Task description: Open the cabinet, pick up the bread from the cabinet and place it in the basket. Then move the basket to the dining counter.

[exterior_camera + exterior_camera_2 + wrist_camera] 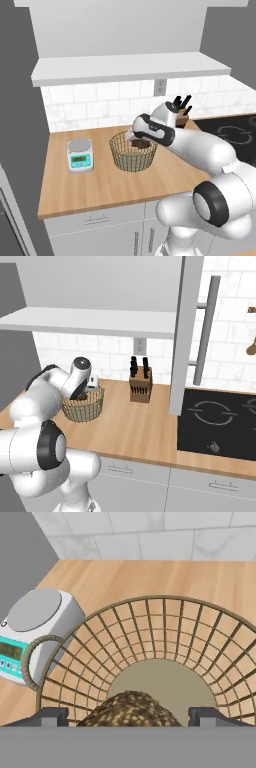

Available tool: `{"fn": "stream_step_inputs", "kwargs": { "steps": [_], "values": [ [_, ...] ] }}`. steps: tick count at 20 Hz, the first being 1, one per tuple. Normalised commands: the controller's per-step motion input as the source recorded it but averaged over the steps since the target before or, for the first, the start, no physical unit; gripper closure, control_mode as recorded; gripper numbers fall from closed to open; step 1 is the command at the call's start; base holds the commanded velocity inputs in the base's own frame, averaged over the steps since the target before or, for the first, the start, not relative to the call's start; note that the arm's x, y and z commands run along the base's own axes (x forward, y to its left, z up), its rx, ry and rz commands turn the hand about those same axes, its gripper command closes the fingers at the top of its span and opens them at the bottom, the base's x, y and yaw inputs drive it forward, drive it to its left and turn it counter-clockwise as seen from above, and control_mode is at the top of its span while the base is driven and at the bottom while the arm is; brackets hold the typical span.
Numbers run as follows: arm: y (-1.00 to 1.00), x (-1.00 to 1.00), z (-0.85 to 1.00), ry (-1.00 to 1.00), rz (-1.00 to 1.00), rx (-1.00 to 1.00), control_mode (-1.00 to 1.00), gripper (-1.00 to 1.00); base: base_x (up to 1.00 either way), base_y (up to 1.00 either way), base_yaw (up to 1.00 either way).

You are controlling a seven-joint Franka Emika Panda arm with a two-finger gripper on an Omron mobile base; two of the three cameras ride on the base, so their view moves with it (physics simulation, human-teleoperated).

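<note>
The brass wire basket (131, 156) (85, 408) (165, 632) stands on the wood counter below the cabinet (125, 30), whose door (184, 331) hangs open with its long bar handle (207, 331). My gripper (138, 140) (84, 392) (129, 718) points down into the basket's mouth, shut on the bread (141, 144) (80, 398) (130, 709). This dark brown speckled roll sits between the fingertips (52, 717), about level with the rim and above the solid base. The dining counter is out of view.
A white kitchen scale (80, 155) (35, 627) sits just left of the basket. A knife block (181, 116) (140, 383) stands behind to the right, and beyond it lies a black cooktop (215, 421). The open door edge juts out over the counter.
</note>
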Motion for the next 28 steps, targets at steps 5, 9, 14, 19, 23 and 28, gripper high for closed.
{"fn": "stream_step_inputs", "kwargs": {
  "steps": [5,9,14,19,23,28],
  "values": [
    [0.00,0.17,-0.21,0.07,0.00,0.00,-1.00,1.00,0.00,0.00,0.00],
    [0.08,0.07,-0.28,0.00,0.00,-0.02,-1.00,1.00,0.00,0.00,0.00],
    [0.32,0.19,-0.41,0.00,0.00,-0.05,-1.00,1.00,0.00,0.00,0.00],
    [0.22,0.33,-0.12,0.00,0.00,-0.05,-1.00,1.00,0.00,0.00,0.00],
    [0.00,0.32,-0.01,0.00,0.00,-0.05,-1.00,1.00,0.00,0.00,0.00],
    [0.00,0.08,0.00,0.00,0.00,-0.03,-1.00,1.00,0.00,0.00,0.00]
  ]
}}
